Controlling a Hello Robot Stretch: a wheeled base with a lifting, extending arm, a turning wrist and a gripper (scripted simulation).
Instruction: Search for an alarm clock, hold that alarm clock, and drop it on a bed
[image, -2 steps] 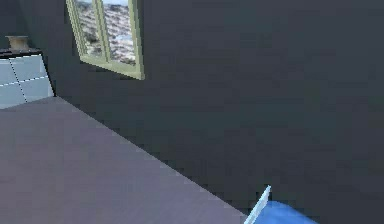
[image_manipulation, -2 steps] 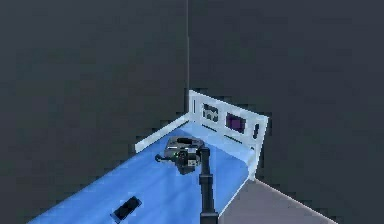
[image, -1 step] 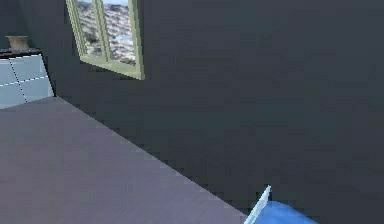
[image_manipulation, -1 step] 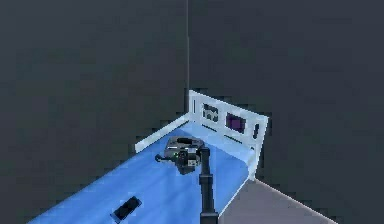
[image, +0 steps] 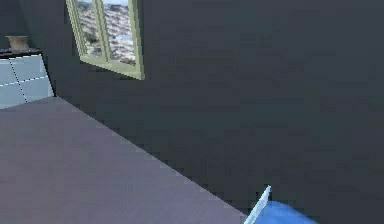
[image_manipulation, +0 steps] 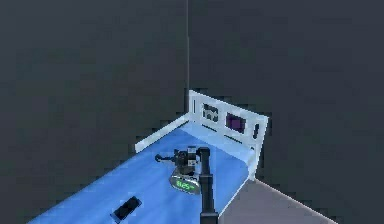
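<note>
A bed (image_manipulation: 110, 190) with a blue cover and a white headboard (image_manipulation: 232, 122) stands in the corner of two dark walls in the arm side view. My arm's dark bar rises over the blue cover, and the gripper (image_manipulation: 172, 158) sits left of its far end. Just below the gripper, a small round thing with a green face (image_manipulation: 183, 183), shaped like an alarm clock, lies against the cover. I cannot tell whether the gripper holds anything. A blue corner of the bed (image: 285, 213) also shows at the forward view's bottom right.
A flat dark slab (image_manipulation: 125, 208) lies on the cover near the bed's foot. The forward view has a dark wall with a window (image: 105, 35), white drawers (image: 22, 80) at the far left with a small thing on top, and open grey floor (image: 90, 170).
</note>
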